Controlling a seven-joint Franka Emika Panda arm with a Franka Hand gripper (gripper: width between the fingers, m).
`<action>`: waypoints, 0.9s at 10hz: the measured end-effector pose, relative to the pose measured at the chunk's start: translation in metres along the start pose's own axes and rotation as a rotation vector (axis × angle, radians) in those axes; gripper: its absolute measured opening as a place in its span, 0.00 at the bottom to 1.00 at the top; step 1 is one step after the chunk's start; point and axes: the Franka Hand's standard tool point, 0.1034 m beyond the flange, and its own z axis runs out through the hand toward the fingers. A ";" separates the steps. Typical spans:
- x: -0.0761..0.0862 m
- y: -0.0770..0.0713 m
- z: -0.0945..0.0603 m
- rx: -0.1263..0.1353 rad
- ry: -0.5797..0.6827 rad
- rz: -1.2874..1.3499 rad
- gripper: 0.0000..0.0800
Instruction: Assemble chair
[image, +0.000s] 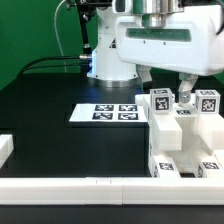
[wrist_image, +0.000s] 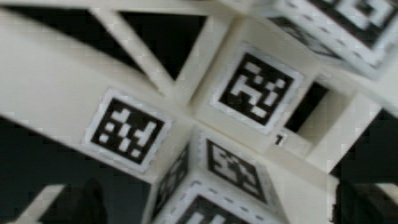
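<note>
The half-built chair is seen on the black worktop, near and to the exterior view's right. Just above its far blocks the gripper hangs, fingers spread wide, nothing held. The chair could be bumped or tipped if the fingers catch a block. Farther left lies the marker board. Only tagged chair faces are shown up close by the wrist view, blurred.

Exterior view faces the chair frontally; blurred wrist view perhaps nearly touching.
</note>
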 end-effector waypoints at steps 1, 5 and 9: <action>0.000 0.001 0.000 -0.001 0.001 -0.066 0.81; 0.005 0.002 0.002 -0.023 0.029 -0.502 0.81; 0.006 0.004 0.003 -0.023 0.035 -0.506 0.49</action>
